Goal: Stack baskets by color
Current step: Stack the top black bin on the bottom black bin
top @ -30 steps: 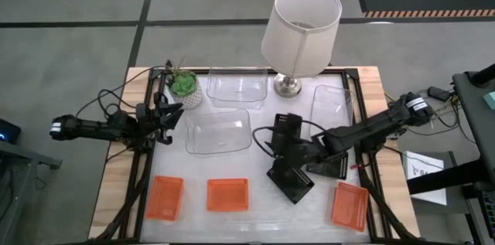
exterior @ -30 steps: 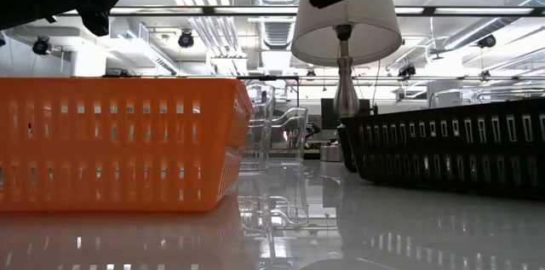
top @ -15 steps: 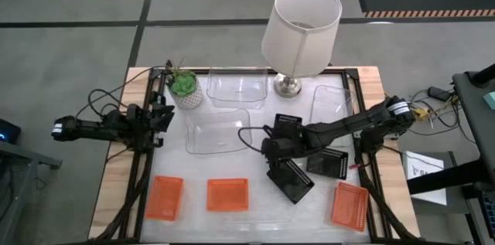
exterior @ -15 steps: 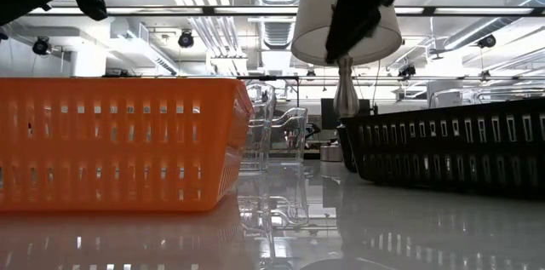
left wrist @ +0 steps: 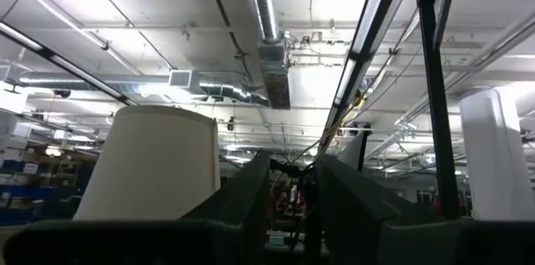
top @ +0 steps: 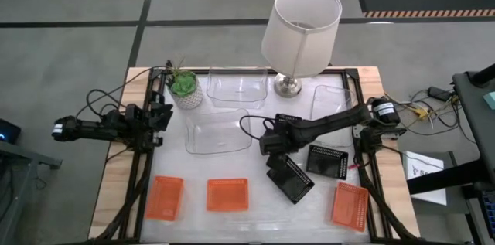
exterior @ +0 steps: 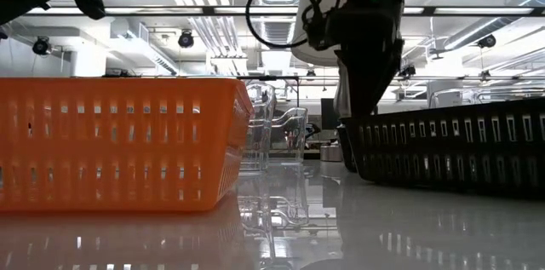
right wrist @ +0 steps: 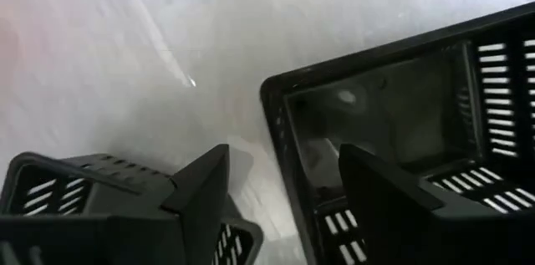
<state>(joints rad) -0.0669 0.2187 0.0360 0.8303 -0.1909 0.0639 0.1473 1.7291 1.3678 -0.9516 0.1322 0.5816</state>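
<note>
White glossy tabletop (top: pixel 259 212) with baskets spread in front of lamp (top: pixel 300 28) and potted plant (top: pixel 184 87).

Right gripper (top: pixel 271 146) hangs with its fingers spread wide, holding nothing, over the corner of a black mesh basket (top: pixel 291 178); a second black basket (top: pixel 332 161) lies just beside, a third (top: pixel 287 121) to the right. Left gripper (top: pixel 158 118) waits at the table's left edge, part-open and holding nothing. Three orange baskets (top: pixel 227 195) line the front.

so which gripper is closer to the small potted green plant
Left. The left gripper sits at the table's left edge, just beside the small potted green plant. The right gripper is mid-table over the black mesh baskets, well away.
</note>
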